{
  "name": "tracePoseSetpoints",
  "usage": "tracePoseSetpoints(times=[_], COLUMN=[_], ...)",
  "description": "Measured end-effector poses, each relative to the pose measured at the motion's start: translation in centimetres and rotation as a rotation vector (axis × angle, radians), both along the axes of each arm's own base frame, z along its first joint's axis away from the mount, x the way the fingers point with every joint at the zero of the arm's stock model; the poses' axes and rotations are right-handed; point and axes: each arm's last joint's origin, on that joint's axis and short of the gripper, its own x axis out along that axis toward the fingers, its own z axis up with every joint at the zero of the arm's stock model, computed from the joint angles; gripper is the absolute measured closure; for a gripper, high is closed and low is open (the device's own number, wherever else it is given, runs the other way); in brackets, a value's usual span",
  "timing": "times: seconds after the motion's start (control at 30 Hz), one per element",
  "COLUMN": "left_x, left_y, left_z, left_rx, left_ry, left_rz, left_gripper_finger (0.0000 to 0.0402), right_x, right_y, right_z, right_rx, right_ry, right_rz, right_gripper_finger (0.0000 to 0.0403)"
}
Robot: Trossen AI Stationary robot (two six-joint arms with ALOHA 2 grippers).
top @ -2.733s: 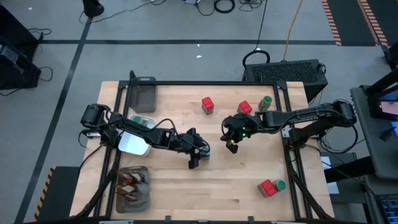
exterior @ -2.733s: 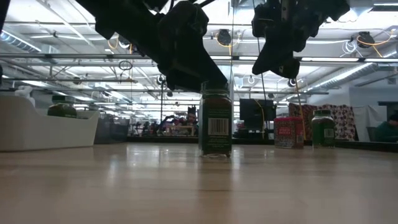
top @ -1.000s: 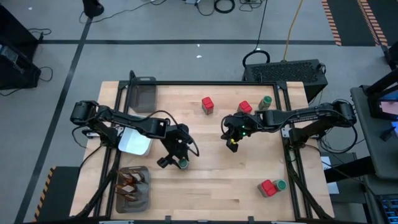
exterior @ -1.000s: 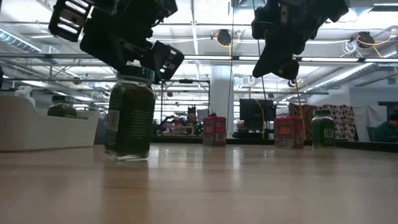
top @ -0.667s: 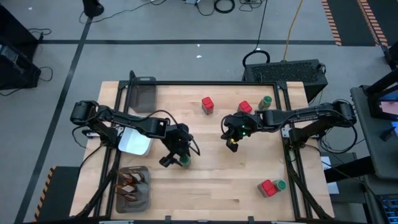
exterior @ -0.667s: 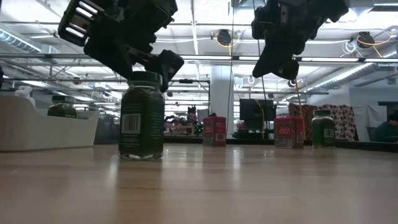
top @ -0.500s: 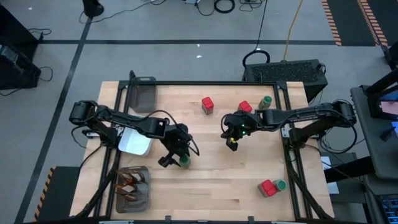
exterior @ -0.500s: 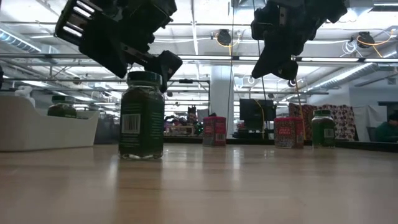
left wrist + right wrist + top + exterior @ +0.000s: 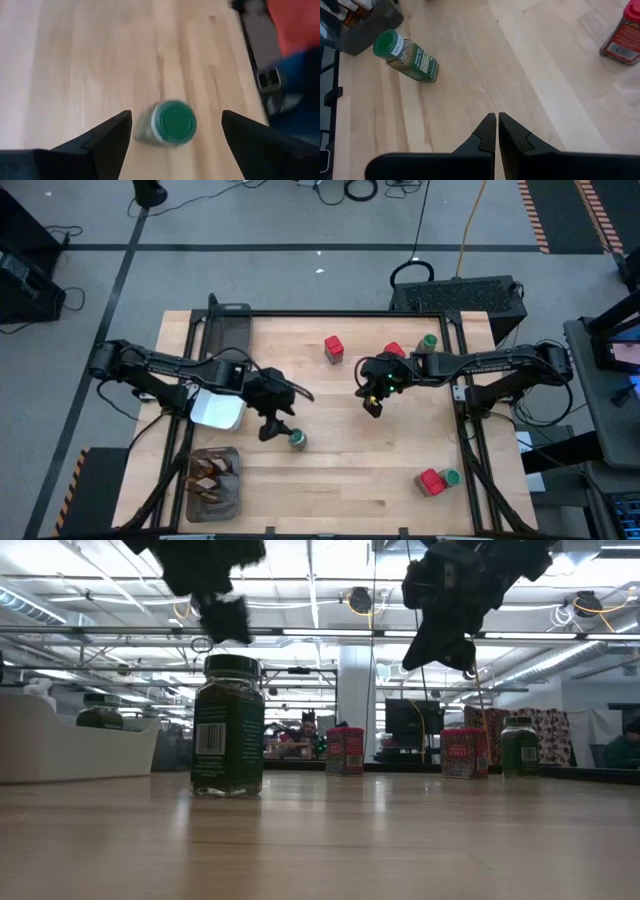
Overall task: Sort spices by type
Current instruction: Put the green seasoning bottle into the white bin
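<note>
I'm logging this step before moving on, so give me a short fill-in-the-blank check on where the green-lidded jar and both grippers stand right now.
1. The green-lidded jar stands ____ on the table, free of both grippers.
2. The left gripper hangs above the jar with its fingers ____.
3. The right gripper hovers over the table's middle with its fingers ____.
4. The lid colour of the jar below the left gripper is ____.

Missing words: upright; open; shut; green

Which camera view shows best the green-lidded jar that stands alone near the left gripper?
The low view: the green-lidded jar stands upright, its whole side and label visible. The left wrist view shows mostly its lid from above, between open fingers. The high view shows only a small green lid. The right wrist view shows it from afar.
</note>
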Motion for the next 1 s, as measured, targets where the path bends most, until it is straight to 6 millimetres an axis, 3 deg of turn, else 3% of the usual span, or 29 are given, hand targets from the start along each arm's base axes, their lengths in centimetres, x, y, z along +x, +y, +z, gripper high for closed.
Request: tracePoseSetpoints(times=[0.23, 0.47, 0.67, 0.83, 1.0], left_x=[-0.3, -0.6, -0.9, 0.0, 1.9], left_y=[-1.7, -3.8, -4.8, -5.5, -6.6], left_z=[-1.3, -1.3, -1.5, -2.1, -0.8], left_rx=[-0.278, -0.312, -0.31, -0.329, -0.246], left_ry=[0.291, 0.273, 0.229, 0.246, 0.304], left_rz=[0.455, 0.682, 0.897, 0.946, 0.919], left_gripper_finger=[0.0089, 0.0089, 0.0089, 0.0089, 0.0089], right_x=[0.1, 0.6, 0.7, 0.2, -0.1], right_y=[0.0, 0.1, 0.1, 0.4, 0.5], right_z=[0.1, 0.7, 0.9, 0.4, 0.1], right_rx=[0.008, 0.027, -0.074, -0.027, -0.065], right_ry=[-0.017, -0.096, -0.126, -0.081, -0.043], right_rz=[-0.005, -0.024, 0.115, 0.278, 0.322], right_gripper_finger=[0.0403, 0.0403, 0.0403, 0.0403, 0.0403])
